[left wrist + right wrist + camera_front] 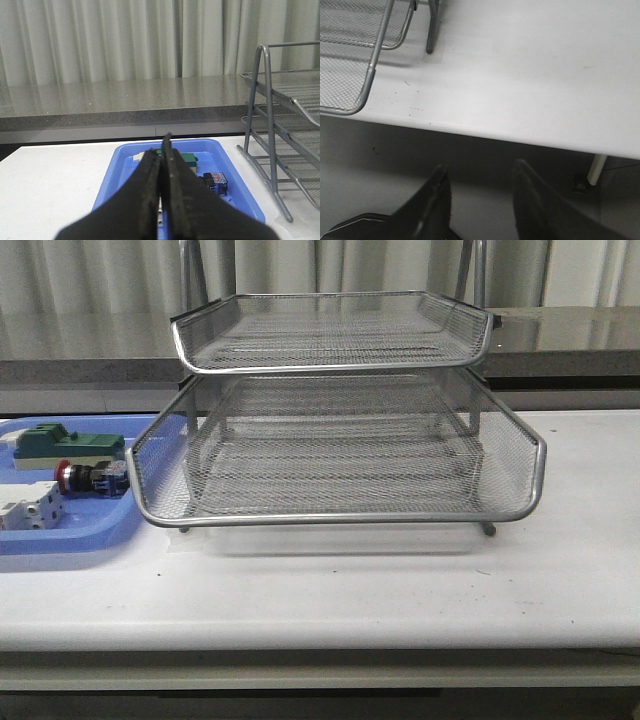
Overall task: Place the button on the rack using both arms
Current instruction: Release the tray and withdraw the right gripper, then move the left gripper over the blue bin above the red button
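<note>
The button [82,478] lies in the blue tray [90,532], just left of the rack [340,455]. The left gripper [163,150] is closed and empty. The right gripper [479,192] is half open, off the table edge.

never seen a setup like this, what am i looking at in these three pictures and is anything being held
This is a two-armed robot at a white table. The front picture looks forward over the table; neither arm shows in it. The other two come from cameras on the wrists, so the dark prongs at their lower edge are the robot's own fingers.

On the table stands a silver wire-mesh rack. On the left lies a blue tray holding a green block, a white block and a red-headed button.

The left hand is closed with nothing between its fingers, aimed over the blue tray. The right hand is open and empty, off the table's near edge. Nothing is held.
</note>
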